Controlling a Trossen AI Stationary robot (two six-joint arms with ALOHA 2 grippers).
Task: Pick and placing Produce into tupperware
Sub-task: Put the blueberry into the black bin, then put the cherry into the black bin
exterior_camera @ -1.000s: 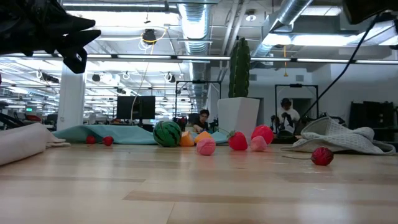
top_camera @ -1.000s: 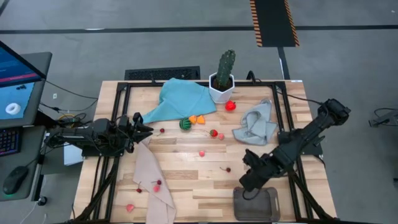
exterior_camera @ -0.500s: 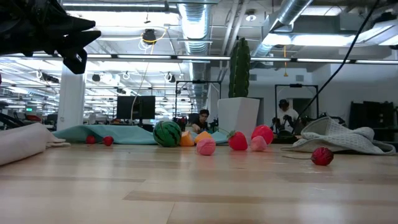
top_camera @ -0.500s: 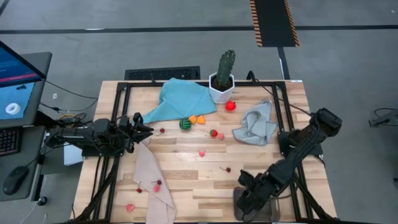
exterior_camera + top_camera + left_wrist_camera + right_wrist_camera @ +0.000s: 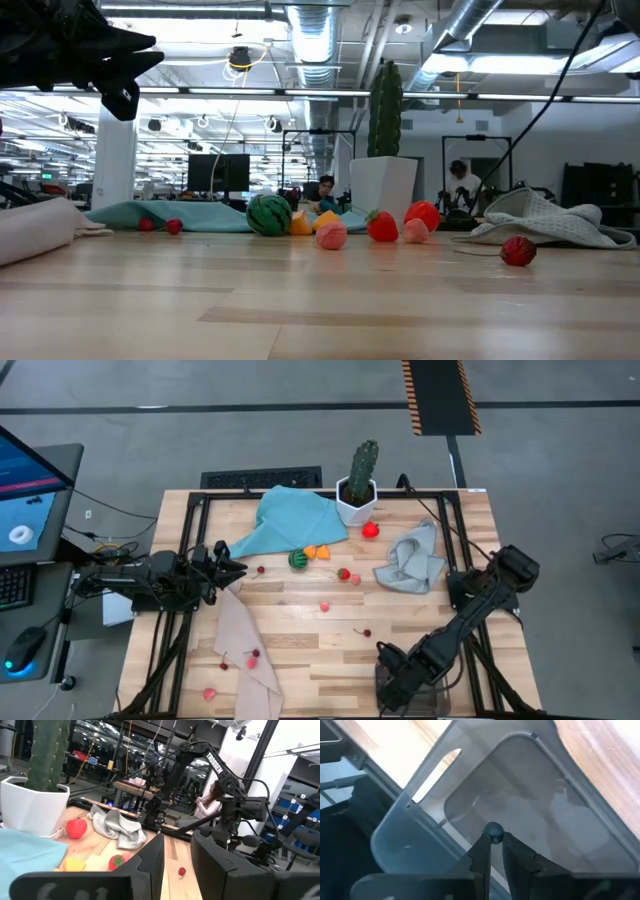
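Tupperware (image 5: 530,810) holds nothing loose; right fingers (image 5: 481,851) pinch produce (image 5: 493,831) inside.

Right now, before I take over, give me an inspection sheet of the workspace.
Surface: wooden table, much of it bare.
Job's things: tupperware at the near right edge; produce scattered mid-table.
Clutter: teal cloth, grey cloth, beige cloth, cactus in white pot.
Grippers: right gripper over the tupperware, shut on a small dark ball; left gripper waits at the left edge, nearly shut, empty.
Cables: loose ones left of the table.
Surroundings: monitor; people in the room behind.
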